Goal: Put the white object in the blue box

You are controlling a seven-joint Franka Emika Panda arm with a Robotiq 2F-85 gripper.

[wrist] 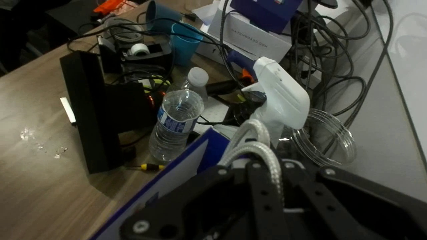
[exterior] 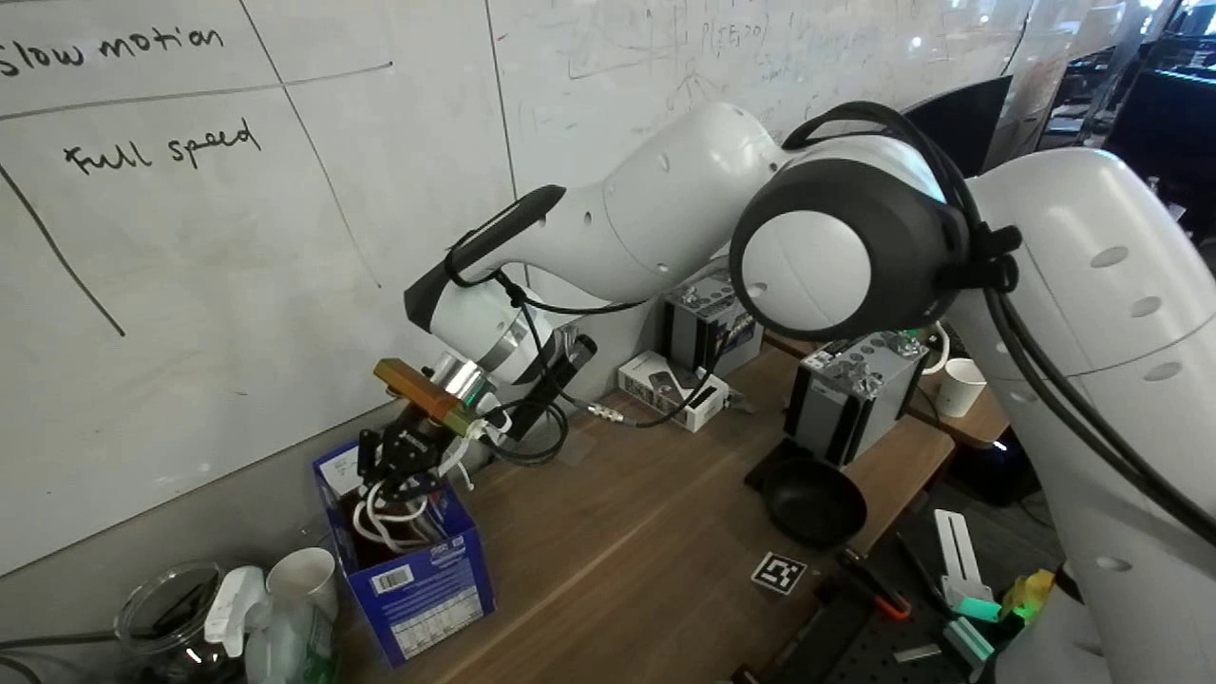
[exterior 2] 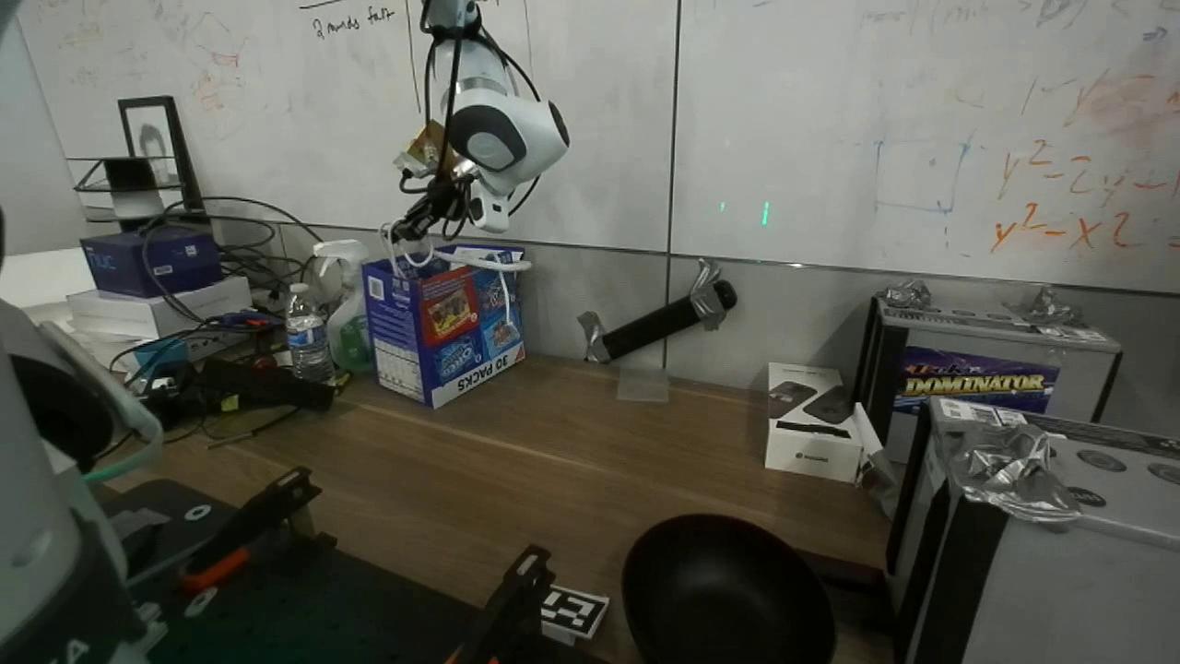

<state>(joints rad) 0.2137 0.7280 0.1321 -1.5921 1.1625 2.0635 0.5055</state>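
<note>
The blue box (exterior: 432, 598) stands with its top open against the wall, and both exterior views show it. Over its opening, my gripper (exterior: 391, 484) is tilted far over, shut on the white object, a limp cord (exterior: 376, 521). Several loops of it hang from the fingers into the box. In an exterior view, a stretch of the cord (exterior 2: 479, 263) lies across the box rim, and an end dangles outside the printed side. The wrist view shows the cord (wrist: 270, 158) arching over the fingers, with the box's flap (wrist: 213, 146) beside them. Whatever lies deep in the box is hidden.
Close by the box are a spray bottle (exterior 2: 350, 309), a water bottle (wrist: 176, 123), a paper cup (exterior: 304, 575) and a clear jar (wrist: 327, 138). The whiteboard wall (exterior: 190, 332) rises right behind. Farther along the table are a white carton (exterior 2: 811, 424) and a black pan (exterior: 812, 499).
</note>
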